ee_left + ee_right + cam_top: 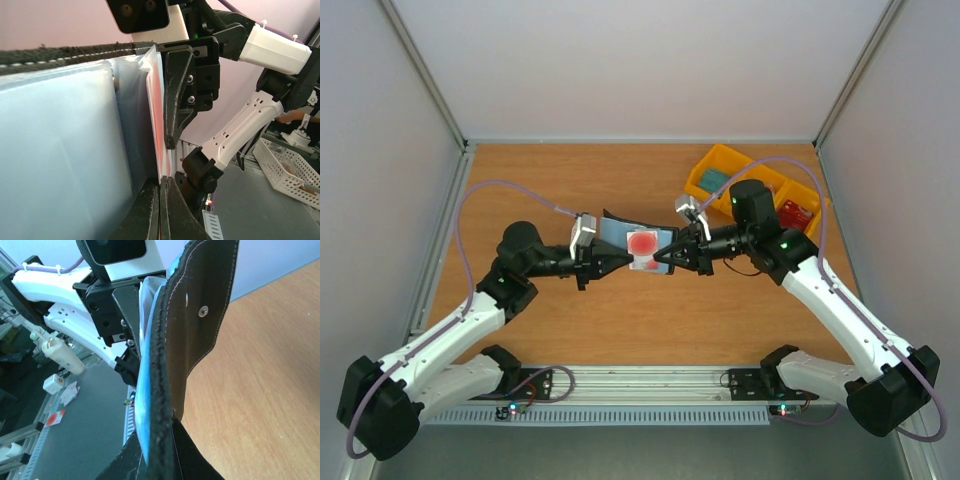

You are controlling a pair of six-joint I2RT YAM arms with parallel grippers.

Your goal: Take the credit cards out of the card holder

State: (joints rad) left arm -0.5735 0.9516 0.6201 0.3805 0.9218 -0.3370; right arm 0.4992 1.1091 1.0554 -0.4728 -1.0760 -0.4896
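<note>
Left claw [617, 261] clamped shut on the left edge of the red-marked credit card. Holder is open and held off the counter [620, 320], between the two arms. One credit card [642, 243], white with a red disc, shows on its face. Right claw [658, 257] closed on the holder's right edge, at the card. Yellow tray [725, 152] at far right, well apart.

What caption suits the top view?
Left tool grips a red-marked credit card and right tool grips the open card holder.
</note>
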